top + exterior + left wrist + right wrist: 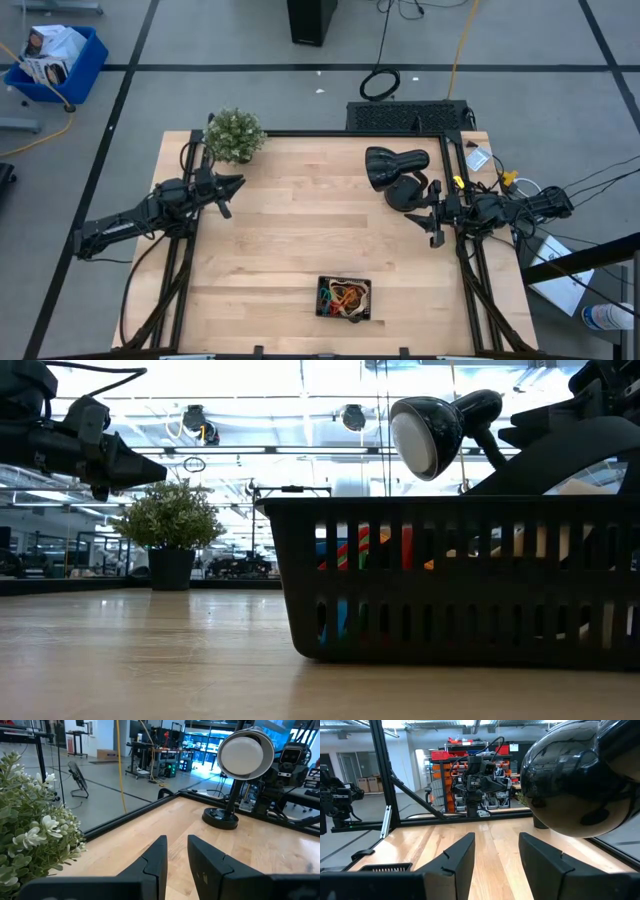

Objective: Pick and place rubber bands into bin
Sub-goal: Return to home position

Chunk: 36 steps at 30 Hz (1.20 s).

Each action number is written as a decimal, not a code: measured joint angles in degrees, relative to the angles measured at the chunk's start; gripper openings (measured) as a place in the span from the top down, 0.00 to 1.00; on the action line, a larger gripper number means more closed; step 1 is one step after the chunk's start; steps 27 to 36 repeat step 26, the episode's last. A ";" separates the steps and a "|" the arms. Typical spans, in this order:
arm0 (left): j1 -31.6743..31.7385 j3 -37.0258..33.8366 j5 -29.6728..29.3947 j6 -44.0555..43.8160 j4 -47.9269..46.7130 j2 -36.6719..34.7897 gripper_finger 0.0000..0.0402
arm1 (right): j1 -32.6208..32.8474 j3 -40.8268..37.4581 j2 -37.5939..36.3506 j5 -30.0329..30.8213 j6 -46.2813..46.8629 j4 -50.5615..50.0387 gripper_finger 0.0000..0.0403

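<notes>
The bin [325,283], a small black tray with slotted walls, stands near the table's near edge. The rubber bands [346,297], a tangle of red, orange, green and tan loops, lie inside it. In the low view the bin [460,575] fills the foreground and the bands [365,548] show through its slots. My left gripper [238,183] hovers at the table's left side beside the plant, open a little and empty [176,851]. My right gripper [418,216] hovers at the right side near the lamp, open and empty [496,851].
A black desk lamp [395,172] stands at the far right, just beside my right gripper. A small potted plant [235,135] stands at the far left corner. Bare wood [310,225] lies between the arms and the bin.
</notes>
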 joint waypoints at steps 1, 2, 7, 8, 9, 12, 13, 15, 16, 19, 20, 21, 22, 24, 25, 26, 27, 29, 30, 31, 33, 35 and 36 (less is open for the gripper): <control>0.00 0.00 0.00 0.00 0.00 0.01 0.80 | 0.00 0.00 0.02 -0.01 0.00 0.02 0.63; 0.00 0.00 0.00 0.00 0.00 0.00 0.80 | 0.00 0.00 0.02 -0.02 -0.02 0.02 0.63; 0.00 0.00 0.00 0.00 0.00 0.02 0.80 | 0.00 0.00 0.01 -0.01 -0.01 0.01 0.64; 0.00 0.00 0.00 0.00 0.00 0.00 0.80 | 0.00 0.00 0.00 0.00 -0.01 0.01 0.64; 0.00 0.00 0.00 0.00 0.00 0.00 0.80 | 0.00 0.00 0.00 -0.01 -0.02 0.02 0.63; 0.00 0.00 0.00 0.00 0.00 0.00 0.80 | 0.00 0.00 0.00 0.00 -0.01 0.02 0.63; 0.00 0.00 0.00 0.00 0.00 0.00 0.80 | 0.00 0.00 0.02 0.00 -0.01 0.02 0.63; 0.00 0.00 0.00 0.00 0.00 0.02 0.80 | 0.00 0.00 0.02 -0.02 -0.01 0.02 0.63; 0.00 0.00 0.00 0.00 0.00 0.00 0.80 | 0.00 0.00 0.01 0.00 -0.01 0.02 0.63; 0.00 0.00 0.00 0.00 0.00 0.00 0.80 | 0.00 0.00 0.01 0.00 -0.02 -0.01 0.64; 0.00 0.00 0.00 0.00 0.00 0.02 0.80 | 0.00 0.00 0.00 -0.01 -0.01 0.01 0.64; 0.00 0.00 -0.01 0.00 0.00 0.02 0.80 | 0.00 0.00 0.01 -0.01 -0.02 0.01 0.64; 0.01 0.00 0.00 0.00 0.00 0.00 0.80 | 0.00 0.00 0.02 0.00 0.01 0.00 0.64; 0.00 0.00 0.00 0.00 0.00 0.00 0.80 | 0.00 0.00 0.01 -0.02 0.00 0.01 0.64; 0.00 0.00 0.00 0.00 0.00 0.02 0.80 | 0.00 0.00 0.01 -0.01 0.00 0.00 0.64; 0.00 0.00 0.00 0.00 0.00 0.02 0.80 | 0.00 0.00 0.02 -0.01 -0.01 -0.01 0.64; 0.00 0.00 0.00 0.00 0.00 0.02 0.80 | 0.00 0.00 0.02 -0.01 -0.01 -0.01 0.64; 0.00 0.00 0.00 0.00 0.00 0.02 0.80 | 0.00 0.00 0.02 -0.01 -0.01 -0.01 0.64; 0.00 0.00 0.00 0.00 0.00 0.02 0.80 | 0.00 0.00 0.02 -0.01 -0.01 -0.01 0.64; 0.00 0.00 0.00 0.00 0.00 0.02 0.80 | 0.00 0.00 0.02 -0.01 -0.01 -0.01 0.64; 0.00 0.00 0.00 0.00 0.00 0.02 0.80 | 0.00 0.00 0.02 -0.01 -0.01 -0.01 0.64; 0.00 0.00 0.00 0.00 0.00 0.02 0.80 | 0.00 0.00 0.02 -0.01 -0.01 -0.01 0.64; 0.00 0.00 0.00 0.00 0.00 0.02 0.80 | 0.00 0.00 0.02 -0.01 -0.01 -0.01 0.64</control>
